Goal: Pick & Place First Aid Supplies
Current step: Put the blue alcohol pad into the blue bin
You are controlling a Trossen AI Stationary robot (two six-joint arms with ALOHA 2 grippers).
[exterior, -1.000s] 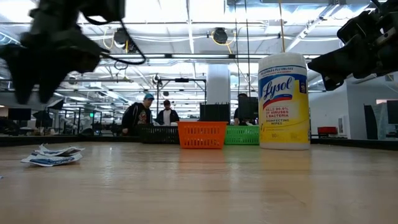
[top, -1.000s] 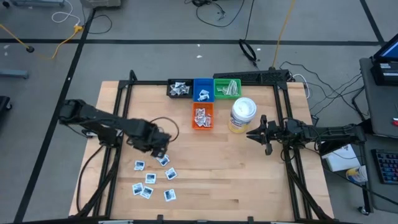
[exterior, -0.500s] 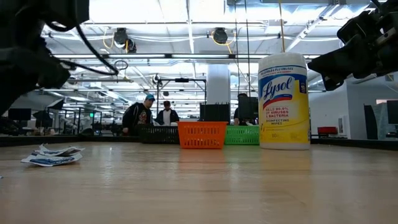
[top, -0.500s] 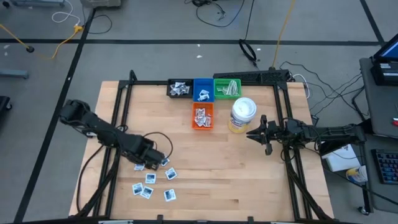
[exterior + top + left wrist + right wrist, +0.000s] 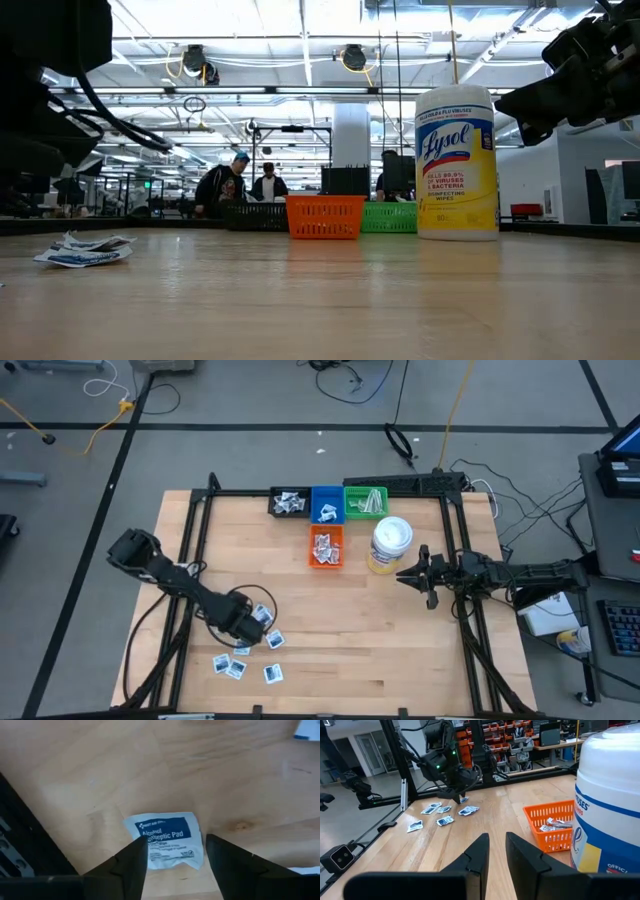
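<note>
Where packets lie, no obstruction.

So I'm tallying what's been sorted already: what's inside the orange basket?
The orange basket holds a few white packets with red print, piled loosely. The wipes canister covers part of it in the right wrist view, and the exact count can't be told.
</note>
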